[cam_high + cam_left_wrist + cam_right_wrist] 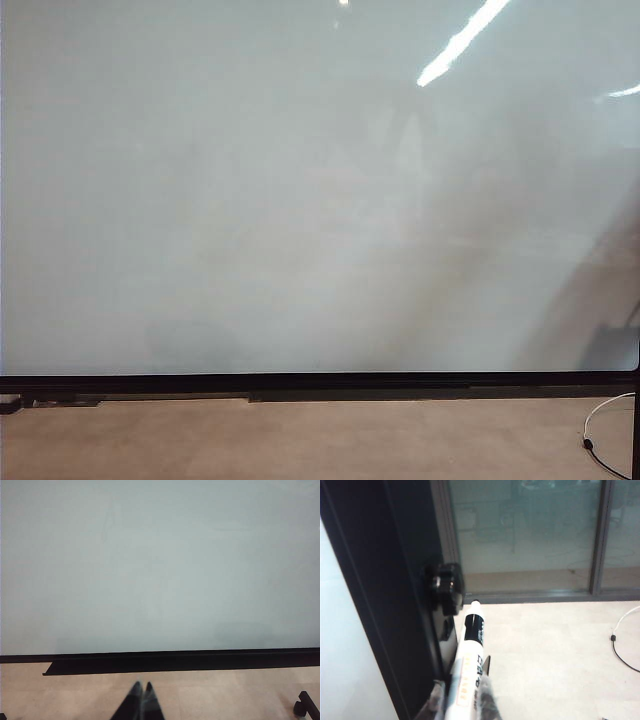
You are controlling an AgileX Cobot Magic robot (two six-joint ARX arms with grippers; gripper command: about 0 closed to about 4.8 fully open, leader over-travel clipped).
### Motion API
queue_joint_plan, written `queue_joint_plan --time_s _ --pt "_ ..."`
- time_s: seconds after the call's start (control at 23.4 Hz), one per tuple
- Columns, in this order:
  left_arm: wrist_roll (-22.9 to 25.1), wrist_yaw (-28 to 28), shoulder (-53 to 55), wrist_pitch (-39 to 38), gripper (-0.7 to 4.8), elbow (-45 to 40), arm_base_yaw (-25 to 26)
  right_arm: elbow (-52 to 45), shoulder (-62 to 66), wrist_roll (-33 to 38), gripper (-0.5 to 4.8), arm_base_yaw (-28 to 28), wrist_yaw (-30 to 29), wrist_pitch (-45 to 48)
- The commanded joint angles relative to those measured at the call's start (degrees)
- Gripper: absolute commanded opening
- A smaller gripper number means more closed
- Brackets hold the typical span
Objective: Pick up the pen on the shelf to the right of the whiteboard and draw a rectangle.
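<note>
Pen (470, 670) clamped between right gripper (462, 702) fingers beside black frame (380, 605) of blank whiteboard (300, 200). Beige floor (555, 650) below, glass wall at twelve o'clock. Left gripper (141, 702) closed, empty, facing board.

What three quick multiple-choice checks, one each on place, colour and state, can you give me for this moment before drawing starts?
1. Where is the slim white pen?
A. between the right gripper's fingers
B. lying on the beige floor
C. in the left gripper

2. What colour is the lower frame of the large glossy whiteboard?
A. red
B. black
C. silver

3. How does the left gripper stand?
A. shut, holding nothing
B. wide open
C. shut on a cloth

Key: 1 A, the right wrist view shows the pen rising from between the fingers; 2 B, the exterior view shows a dark strip under the board; 3 A, the fingertips meet with nothing between them.
</note>
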Motion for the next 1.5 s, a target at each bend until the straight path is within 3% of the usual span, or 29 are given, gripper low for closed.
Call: queue_joint_plan --time_s 0.04,0.47,0.81,1.03,1.15,1.32,1.5 --pt "0.07 -0.02 0.0 0.52 -0.04 0.11 0.02 0.2 -0.66 0.13 -0.06 -1.46 -1.27 2.54" --pt "0.07 -0.02 0.0 0.52 -0.04 0.11 0.02 0.02 -5.22 0.07 -0.06 -5.7 2.32 -0.74" --pt "0.07 -0.02 0.0 0.55 -0.04 0.11 0.02 -8.79 -21.94 -0.35 -0.06 -5.88 12.81 -7.32" --pt "0.07 0.0 0.0 0.57 -0.04 0.11 0.02 -14.91 -37.16 -1.7 -0.06 -3.89 18.82 -16.22" --pt "0.07 0.15 0.0 0.55 -0.04 0.11 0.02 -18.82 -51.12 -6.05 -0.06 1.86 24.28 -27.61" --pt "0.07 0.15 0.0 0.52 -0.04 0.11 0.02 -20.06 -60.83 -7.67 -0.06 10.97 30.18 -38.32" --pt "0.07 0.13 0.0 0.52 -0.04 0.11 0.02 -20.06 -64.98 -9.31 -0.06 23.78 38.47 -41.83"
